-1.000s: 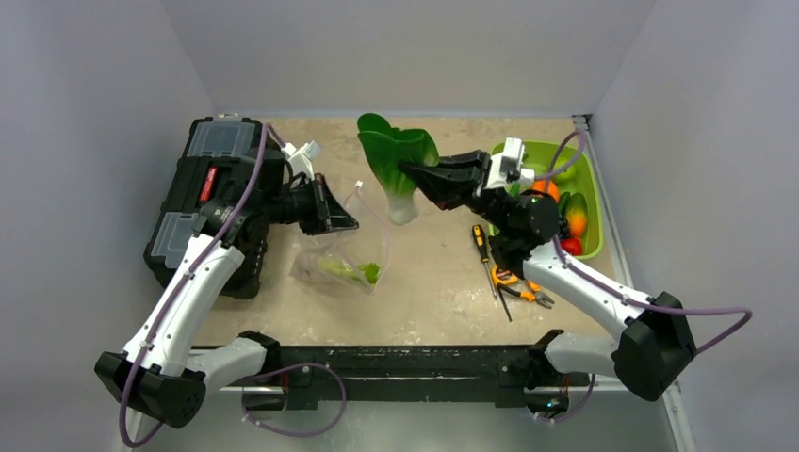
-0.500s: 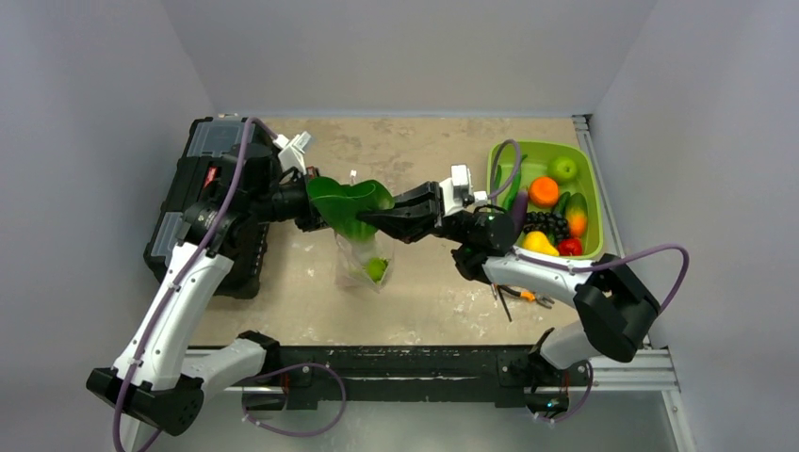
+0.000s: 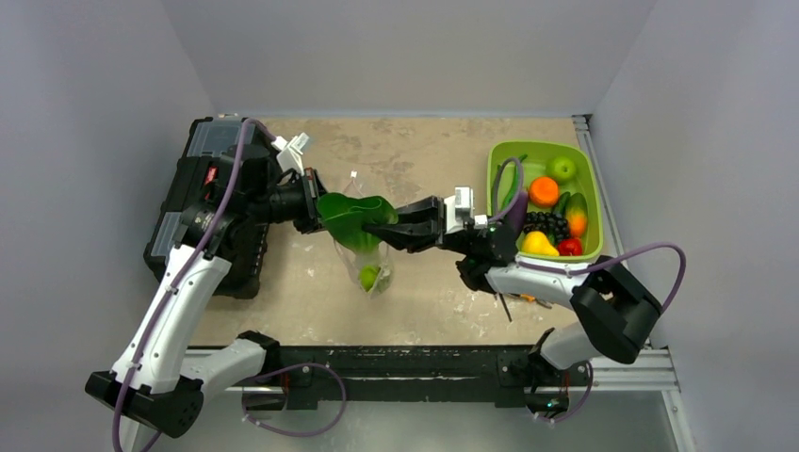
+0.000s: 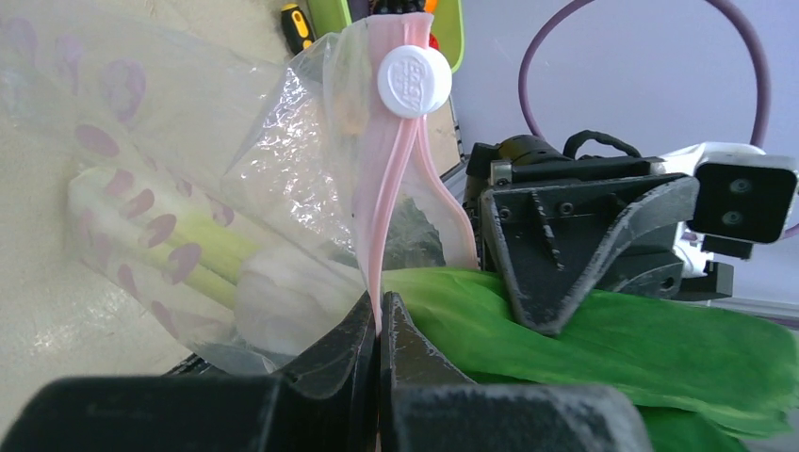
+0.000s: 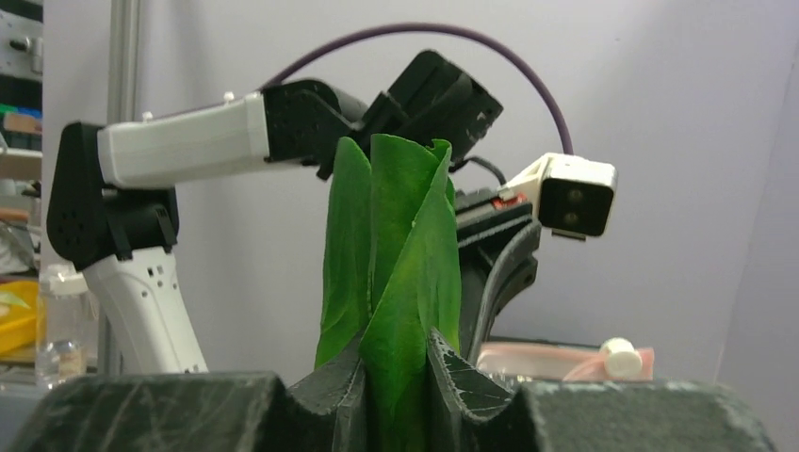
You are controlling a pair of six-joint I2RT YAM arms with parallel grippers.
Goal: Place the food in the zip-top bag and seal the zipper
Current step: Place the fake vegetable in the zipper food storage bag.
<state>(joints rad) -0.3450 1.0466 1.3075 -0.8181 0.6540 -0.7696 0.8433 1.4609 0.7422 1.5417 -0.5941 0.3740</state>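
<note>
Bok choy one (image 4: pixel 179 250) is lying bagged; right gripper (image 5: pixel 396 363) is pinching bok choy two (image 5: pixel 396 245) mid-frame, left gripper (image 4: pixel 379 318) pinching the unsealed zipper (image 4: pixel 388 198).

Beige table (image 3: pixel 424 155), black toolbox (image 3: pixel 215 141) left, lime-green bin (image 3: pixel 539 145) right

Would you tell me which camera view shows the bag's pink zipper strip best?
Left wrist: the zipper runs up mid-frame, pinched in the left gripper, its white slider plain. Right wrist shows a short stretch low right; from the top it is too small to tell.
</note>
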